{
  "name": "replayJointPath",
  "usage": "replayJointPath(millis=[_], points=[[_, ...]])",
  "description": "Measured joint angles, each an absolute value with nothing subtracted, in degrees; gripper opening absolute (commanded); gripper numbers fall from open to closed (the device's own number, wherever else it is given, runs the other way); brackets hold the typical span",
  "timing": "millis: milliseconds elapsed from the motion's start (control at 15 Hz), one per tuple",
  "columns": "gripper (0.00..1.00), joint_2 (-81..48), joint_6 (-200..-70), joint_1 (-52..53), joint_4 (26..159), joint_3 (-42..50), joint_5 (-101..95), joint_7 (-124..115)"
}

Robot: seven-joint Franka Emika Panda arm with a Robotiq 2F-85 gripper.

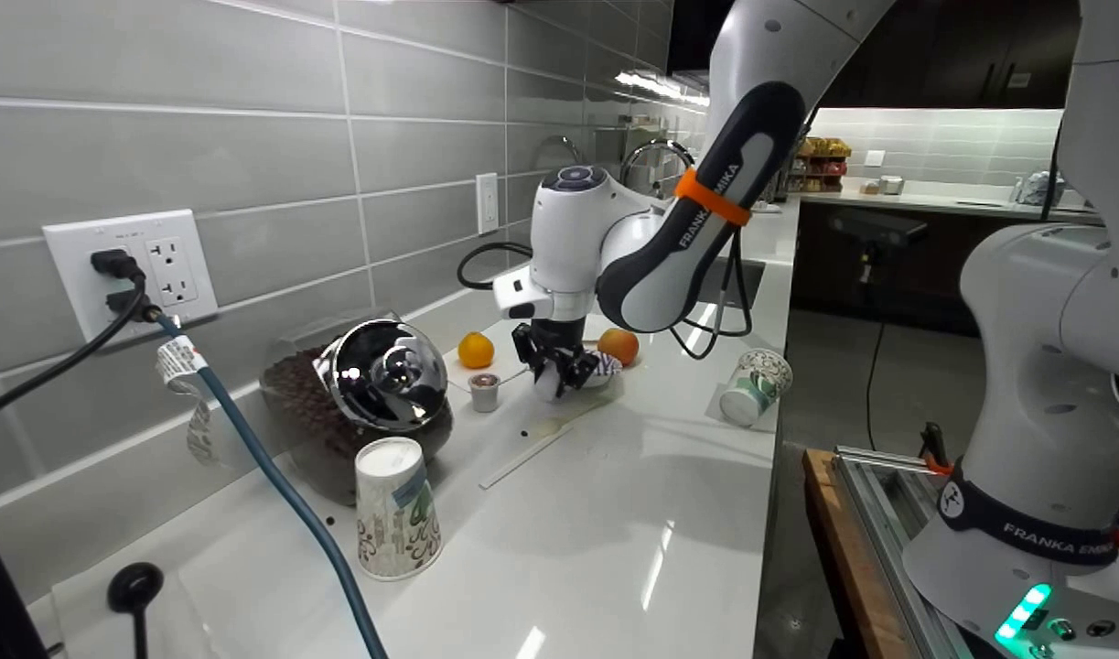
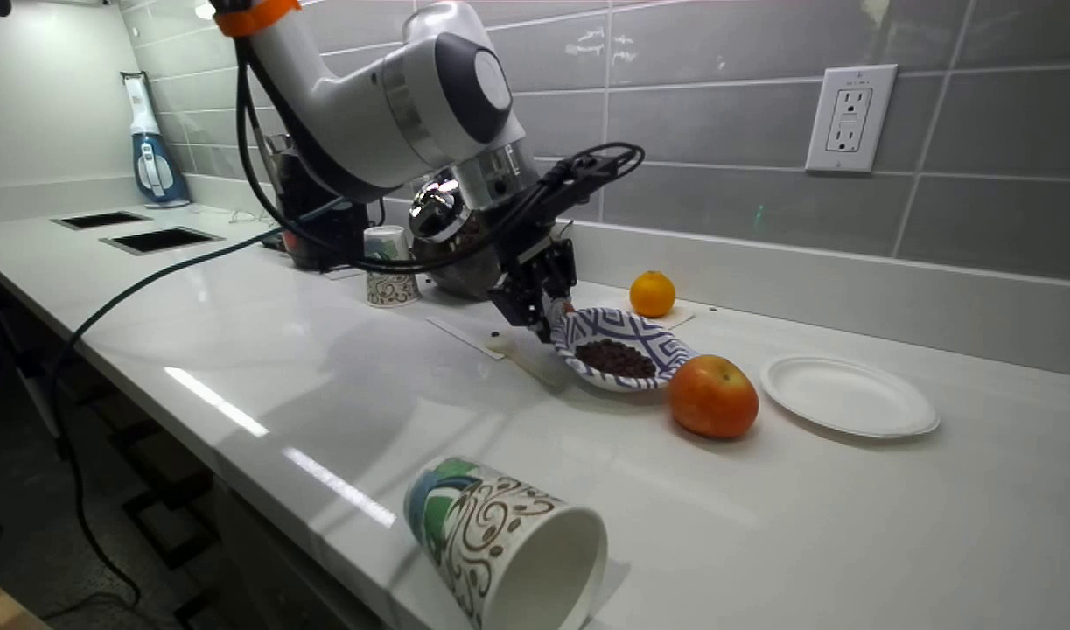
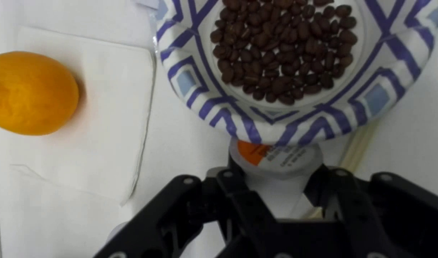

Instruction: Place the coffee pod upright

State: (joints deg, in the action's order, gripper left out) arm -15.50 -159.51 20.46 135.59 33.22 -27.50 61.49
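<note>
Beside a patterned bowl (image 3: 222,111) of coffee beans (image 3: 279,50) on the counter (image 2: 814,542) — holds the coffee pod (image 3: 279,159) clasped in the hand (image 3: 277,176).

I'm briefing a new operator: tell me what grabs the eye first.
First, the big white arm over the counter, its gripper closed on a coffee pod beside the patterned bowl of beans. Then the paper cup lying on its side near the counter's edge, and the orange on a white napkin.
</note>
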Motion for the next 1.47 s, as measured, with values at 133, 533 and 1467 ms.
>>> replayJointPath(millis=[133, 533, 1467], points=[[0.16, -16.0, -156.3, 27.5, 134.3, 37.2, -36.4, 53.9], [0.15, -17.2, -141.0, 29.8, 130.7, 28.9, -56.4, 38.3], [0.15, -20.5, -120.6, 6.3, 127.3, 1.4, -82.0, 30.5]])
